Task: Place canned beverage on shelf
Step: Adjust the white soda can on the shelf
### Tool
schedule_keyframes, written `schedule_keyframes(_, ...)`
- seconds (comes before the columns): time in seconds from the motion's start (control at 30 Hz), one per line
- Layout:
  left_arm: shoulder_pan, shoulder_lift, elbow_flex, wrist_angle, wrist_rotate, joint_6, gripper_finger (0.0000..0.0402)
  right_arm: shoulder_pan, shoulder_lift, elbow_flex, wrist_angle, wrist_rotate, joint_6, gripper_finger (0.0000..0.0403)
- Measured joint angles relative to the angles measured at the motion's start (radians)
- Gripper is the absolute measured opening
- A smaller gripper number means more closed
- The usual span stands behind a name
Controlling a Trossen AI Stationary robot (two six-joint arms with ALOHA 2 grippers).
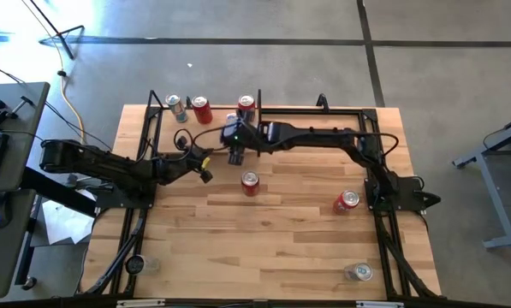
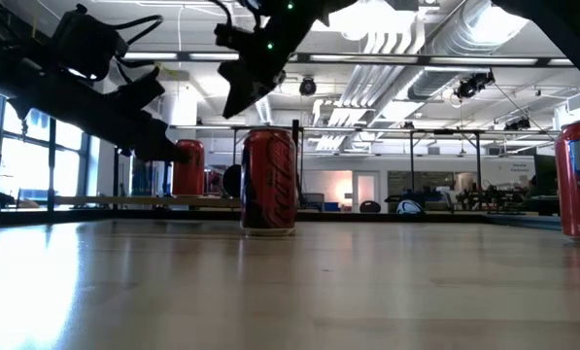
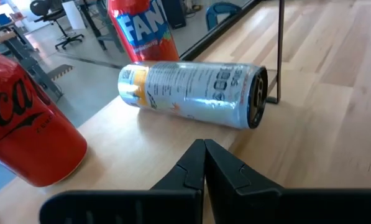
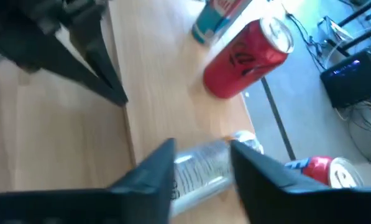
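Observation:
A silver can (image 3: pixel 194 93) lies on its side on the pale-wood shelf (image 3: pixel 117 127) at the table's far edge, between a red cola can (image 3: pixel 23 137) and an orange-red can (image 3: pixel 141 28). A teal can (image 1: pixel 176 107) stands farther left. My right gripper (image 4: pixel 201 168) is open and hovers above the silver can (image 4: pixel 204 171), with a finger showing on either side of it. My left gripper (image 3: pixel 204 152) is shut and empty, on the near side of the shelf, pointing at the silver can.
A red can (image 1: pixel 250 182) stands upright mid-table near both grippers. Another red can (image 1: pixel 347 201) stands to the right, and a silver can (image 1: pixel 359 272) near the front right. A thin black upright (image 3: pixel 279 50) stands beside the lying can. Black frame rails run along the table's sides.

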Motion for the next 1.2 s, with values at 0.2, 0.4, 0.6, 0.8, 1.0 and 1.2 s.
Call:
schedule_keyframes(0.2, 0.000, 0.000, 0.000, 0.006, 0.011, 0.000, 0.0000, -0.022, 0.006, 0.055, -0.023, -0.028, 0.000, 0.0012)
schedule_keyframes(0.4, 0.000, -0.020, 0.000, 0.023, 0.011, 0.006, 0.0000, -0.033, 0.139, 0.321, -0.227, -0.043, 0.027, 0.0013)
schedule_keyframes(0.6, -0.016, -0.058, -0.003, 0.021, 0.006, 0.008, 0.0000, -0.059, 0.129, 0.276, -0.314, -0.195, 0.045, 0.0001)
schedule_keyframes(0.8, -0.022, -0.084, -0.003, 0.005, -0.004, 0.011, 0.0000, -0.104, 0.190, 0.260, -0.335, -0.132, 0.065, 0.0000)
schedule_keyframes(1.0, -0.023, -0.083, -0.005, -0.016, -0.027, 0.008, 0.0000, -0.113, 0.236, 0.263, -0.290, -0.102, 0.078, 0.0000)
schedule_keyframes(1.2, -0.022, -0.083, -0.005, -0.023, -0.036, 0.008, 0.0000, -0.116, 0.248, 0.263, -0.298, -0.092, 0.088, 0.0000)
